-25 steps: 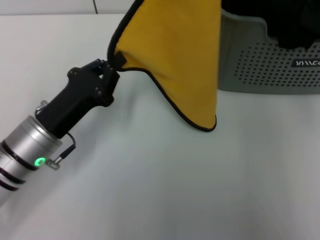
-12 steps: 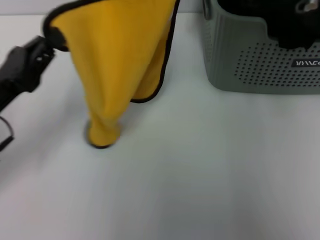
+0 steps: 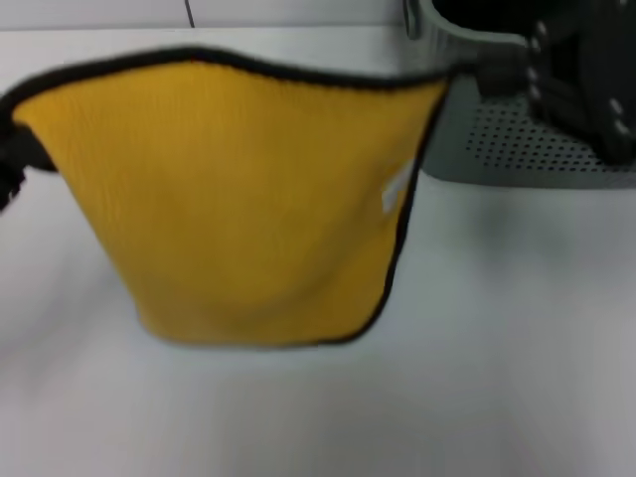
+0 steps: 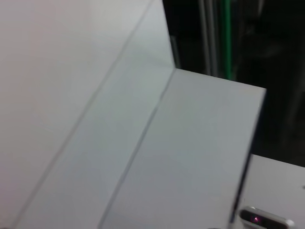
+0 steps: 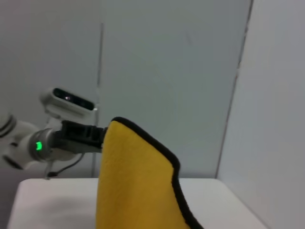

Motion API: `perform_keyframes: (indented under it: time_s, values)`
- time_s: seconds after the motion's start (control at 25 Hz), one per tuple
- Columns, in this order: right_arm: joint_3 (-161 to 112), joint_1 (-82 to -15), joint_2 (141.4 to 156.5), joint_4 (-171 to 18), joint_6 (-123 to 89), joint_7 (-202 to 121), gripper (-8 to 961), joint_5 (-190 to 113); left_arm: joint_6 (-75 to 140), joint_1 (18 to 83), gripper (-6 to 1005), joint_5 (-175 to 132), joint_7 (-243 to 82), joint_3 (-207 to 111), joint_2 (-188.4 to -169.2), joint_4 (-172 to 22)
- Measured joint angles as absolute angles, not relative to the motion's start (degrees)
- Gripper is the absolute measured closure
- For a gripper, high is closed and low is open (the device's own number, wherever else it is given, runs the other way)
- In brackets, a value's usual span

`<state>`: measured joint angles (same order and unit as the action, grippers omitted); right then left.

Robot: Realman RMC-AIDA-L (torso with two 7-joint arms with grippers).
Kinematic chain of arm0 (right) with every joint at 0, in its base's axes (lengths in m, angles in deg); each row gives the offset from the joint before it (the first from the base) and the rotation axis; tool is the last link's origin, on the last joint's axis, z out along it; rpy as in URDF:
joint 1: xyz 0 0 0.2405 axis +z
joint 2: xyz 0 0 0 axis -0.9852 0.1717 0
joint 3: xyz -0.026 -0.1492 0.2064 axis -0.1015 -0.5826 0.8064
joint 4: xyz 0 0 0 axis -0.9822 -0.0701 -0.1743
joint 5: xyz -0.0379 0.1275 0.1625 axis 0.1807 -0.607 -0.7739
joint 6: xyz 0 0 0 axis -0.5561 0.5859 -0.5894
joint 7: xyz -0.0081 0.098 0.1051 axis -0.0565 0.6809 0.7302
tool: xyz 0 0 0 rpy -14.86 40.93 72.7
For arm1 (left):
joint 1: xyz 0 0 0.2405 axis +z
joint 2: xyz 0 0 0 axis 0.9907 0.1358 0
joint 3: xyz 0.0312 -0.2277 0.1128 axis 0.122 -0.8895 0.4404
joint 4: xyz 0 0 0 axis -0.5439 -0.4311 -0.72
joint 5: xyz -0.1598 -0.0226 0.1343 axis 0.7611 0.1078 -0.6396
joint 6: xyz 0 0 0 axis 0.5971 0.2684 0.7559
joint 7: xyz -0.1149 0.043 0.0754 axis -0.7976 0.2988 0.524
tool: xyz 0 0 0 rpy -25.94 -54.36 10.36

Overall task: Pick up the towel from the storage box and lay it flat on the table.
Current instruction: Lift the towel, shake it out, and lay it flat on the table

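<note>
Left gripper at the left edge of the head view, fingers pinched on one top corner of the towel. Towel is stretched wide across the upper middle of the frame, held up in the air, lower edge hanging just over the table; white label near its right edge. Right gripper at upper right, clamped on the other top corner, in front of the box.

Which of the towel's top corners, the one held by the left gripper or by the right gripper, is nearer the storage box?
The corner held by the right gripper: that end of the towel reaches the storage box, while the left gripper holds the far end.
</note>
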<state>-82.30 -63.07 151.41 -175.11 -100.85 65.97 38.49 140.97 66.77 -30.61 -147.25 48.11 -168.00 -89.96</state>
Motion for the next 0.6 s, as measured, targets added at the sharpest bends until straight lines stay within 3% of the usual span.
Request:
perform_keyframes:
  time_s: [0.4, 0.52, 0.6]
  values:
    - [-75.51, -67.91, 151.74, -171.05, -117.64, 68.97, 945, 25.47, 141.15, 79.63, 986, -38.04, -149.33, 45.28, -167.50, -108.34]
    - [-72.52, -67.56, 151.72, -163.41, -120.59, 68.25, 945, 23.64, 140.91, 79.51, 985, -41.53, -150.74, 39.94, -169.20, -105.30]
    - [-71.10, -66.89, 151.72, -154.44, -119.38, 65.39, 945, 26.16, 140.22, 76.11, 985, -45.70, -150.83, 34.84, -171.04, -98.40]
